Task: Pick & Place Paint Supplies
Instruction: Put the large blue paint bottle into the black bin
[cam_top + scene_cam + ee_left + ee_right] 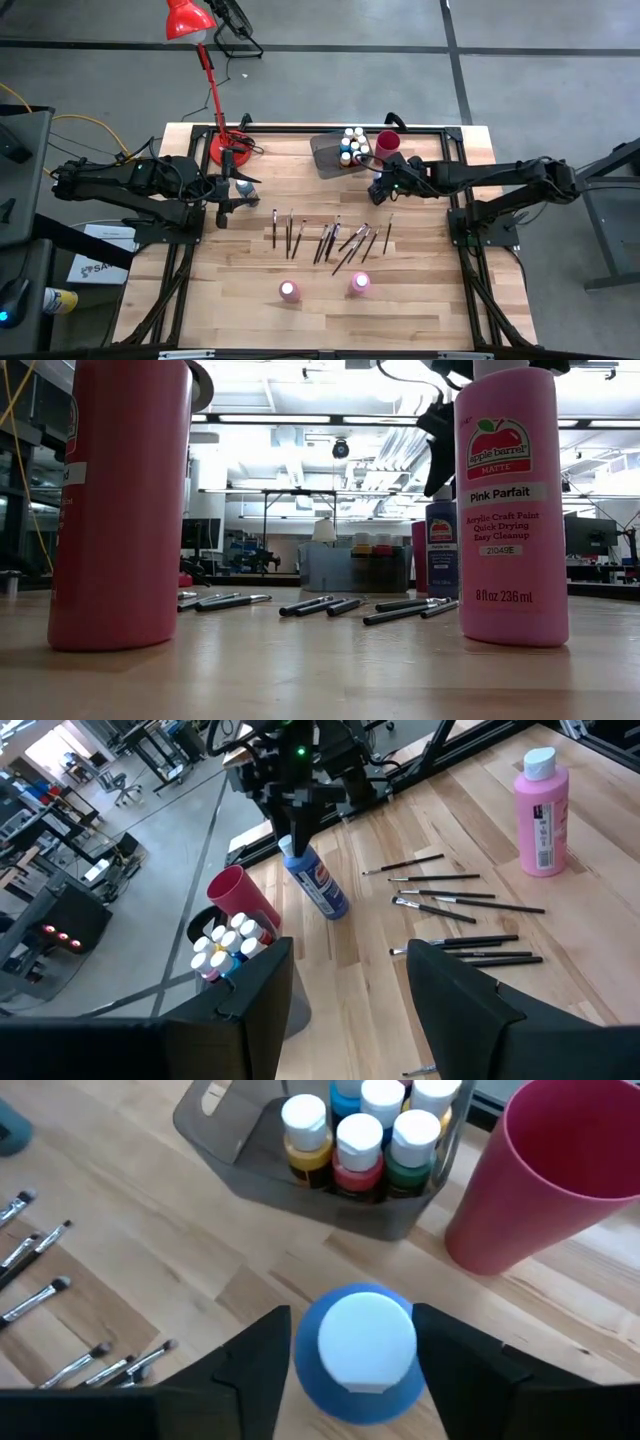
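So from the high view, the right gripper (378, 186) sits just in front of the grey bin (327, 152) and the red cup (388, 143), with its jaws around a blue bottle. The left gripper (243, 190) waits near the red lamp (190, 20) base, nothing in it. The brushes (325, 238) are fanned out mid-surface, and two pink bottles (290, 291) stand well apart from them at the near edge.

Low view: the blue bottle (441, 548) stands back by the bin. The pink ones look like full-size craft paint, so I'd guess fairly heavy for plastic, stiff walls, smooth label that could slip.

Left wrist view: the left jaws are part open and empty. Across the way the other arm is closing on the blue bottle (316, 885) up at the top, and the body stands upright, though a cap-end grip lets it swing.

Right wrist view: white cap (366, 1338) sits right between the closing jaws. The bin already holds small bottles (358, 1142) packed tight. I'd grab the brushes at the handle middle, they're light and thin, easy to roll
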### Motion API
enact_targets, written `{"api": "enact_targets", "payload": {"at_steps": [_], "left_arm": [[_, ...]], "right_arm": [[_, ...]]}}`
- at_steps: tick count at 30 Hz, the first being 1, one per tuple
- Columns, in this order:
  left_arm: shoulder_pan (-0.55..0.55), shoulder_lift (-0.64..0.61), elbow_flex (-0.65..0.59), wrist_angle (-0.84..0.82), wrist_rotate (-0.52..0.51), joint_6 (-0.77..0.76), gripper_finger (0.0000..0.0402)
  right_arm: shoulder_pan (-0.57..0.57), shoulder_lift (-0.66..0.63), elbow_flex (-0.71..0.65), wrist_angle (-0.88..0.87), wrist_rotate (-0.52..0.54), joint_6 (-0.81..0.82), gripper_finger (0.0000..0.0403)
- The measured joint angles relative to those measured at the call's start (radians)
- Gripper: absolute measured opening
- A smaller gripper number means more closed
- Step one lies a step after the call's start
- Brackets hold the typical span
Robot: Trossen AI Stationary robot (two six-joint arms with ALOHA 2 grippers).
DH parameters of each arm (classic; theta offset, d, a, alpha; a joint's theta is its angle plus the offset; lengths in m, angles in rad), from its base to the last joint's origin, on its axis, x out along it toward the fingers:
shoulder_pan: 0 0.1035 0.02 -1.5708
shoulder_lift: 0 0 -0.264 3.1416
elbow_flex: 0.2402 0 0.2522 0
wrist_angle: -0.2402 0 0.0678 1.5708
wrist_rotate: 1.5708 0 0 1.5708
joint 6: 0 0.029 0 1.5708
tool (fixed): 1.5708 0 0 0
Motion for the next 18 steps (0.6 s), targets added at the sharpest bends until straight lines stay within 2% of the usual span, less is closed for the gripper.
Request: {"api": "enact_targets", "payload": {"at_steps": [8,18], "left_arm": [[0.0,0.0,0.0,0.0,0.0,0.0,0.019],[0.0,0.0,0.0,0.0,0.0,0.0,0.019]], "right_arm": [[0.0,0.0,0.0,-0.015,-0.001,0.003,0.0113],[0.0,-0.014,0.007,0.051,-0.03,0.022,0.0113]]}}
